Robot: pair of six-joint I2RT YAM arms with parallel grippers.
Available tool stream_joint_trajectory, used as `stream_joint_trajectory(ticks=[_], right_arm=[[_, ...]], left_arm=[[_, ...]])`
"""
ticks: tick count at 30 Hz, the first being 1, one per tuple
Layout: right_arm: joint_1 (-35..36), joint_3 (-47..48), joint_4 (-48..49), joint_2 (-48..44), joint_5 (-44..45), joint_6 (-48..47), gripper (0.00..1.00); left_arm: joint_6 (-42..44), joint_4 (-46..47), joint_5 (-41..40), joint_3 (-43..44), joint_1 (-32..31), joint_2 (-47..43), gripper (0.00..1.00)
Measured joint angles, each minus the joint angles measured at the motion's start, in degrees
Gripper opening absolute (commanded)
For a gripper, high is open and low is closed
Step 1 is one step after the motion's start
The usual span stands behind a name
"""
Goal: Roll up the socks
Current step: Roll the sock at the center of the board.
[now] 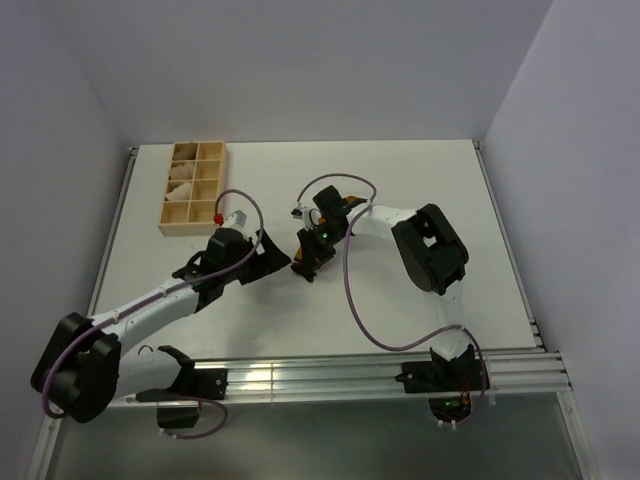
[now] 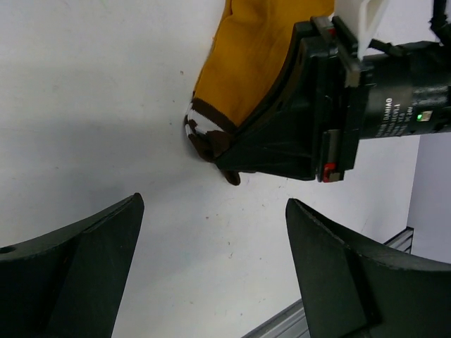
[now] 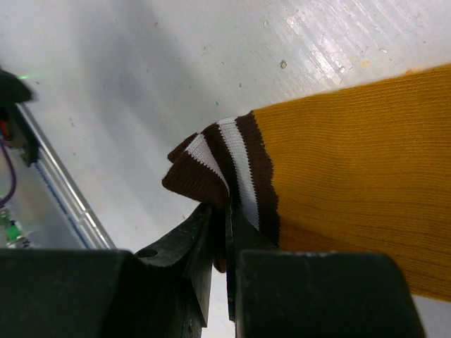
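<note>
Top external view: the right claw [image 1: 306, 262] points down at the centre of the table [image 1: 420, 170]. The sock [image 1: 348, 204] lies mostly hidden under that wrist, with only a sliver of orange showing. The left claw [image 1: 272, 262] sits just to the left of it, positioned to assist. A wooden tray [image 1: 166, 224] holding cream bundles [image 1: 183, 183] stands at the upper left, well apart.

Left wrist view: the left claw's fingers are spread wide and hold nothing. The sock extends into the upper centre of the frame, with its striped cuff [image 2: 203, 135] caught at the tip of the right claw.

Right wrist view: the right claw is clamped on the cuff edge, which is bunched against the table. This grip probably anchors the starting end of the roll; rolling appears barely begun.
</note>
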Motion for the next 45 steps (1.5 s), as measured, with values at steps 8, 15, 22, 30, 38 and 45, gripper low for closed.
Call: stream_joint_trajectory(ticks=[8, 15, 22, 30, 38, 45], right_arm=[[-1.5, 1.6, -1.2, 2.2, -4.3, 1.1, 0.13], [-1.6, 2.3, -1.6, 3.0, -5.3, 1.7, 0.14], [-1.6, 2.3, -1.6, 3.0, -5.3, 1.9, 0.15], [-1.7, 2.3, -1.6, 3.1, -5.6, 2.1, 0.16], [-1.7, 2.3, -1.6, 3.1, -5.6, 2.4, 0.17], [-1.7, 2.3, -1.5, 3.1, -5.6, 2.9, 0.18]], left_arm=[[-5.0, 11.8, -0.7, -1.3, -2.9, 9.2, 0.74], [-7.9, 18.4, -0.7, -1.3, -3.7, 16.6, 0.62], [-9.3, 20.9, -0.6, -1.3, -4.0, 19.3, 0.51], [-10.3, 23.2, -1.1, -1.3, -4.3, 20.4, 0.41], [-11.1, 23.8, -1.8, -1.3, -4.3, 22.7, 0.39], [-11.5, 24.8, -2.4, -1.3, -4.3, 22.6, 0.46]])
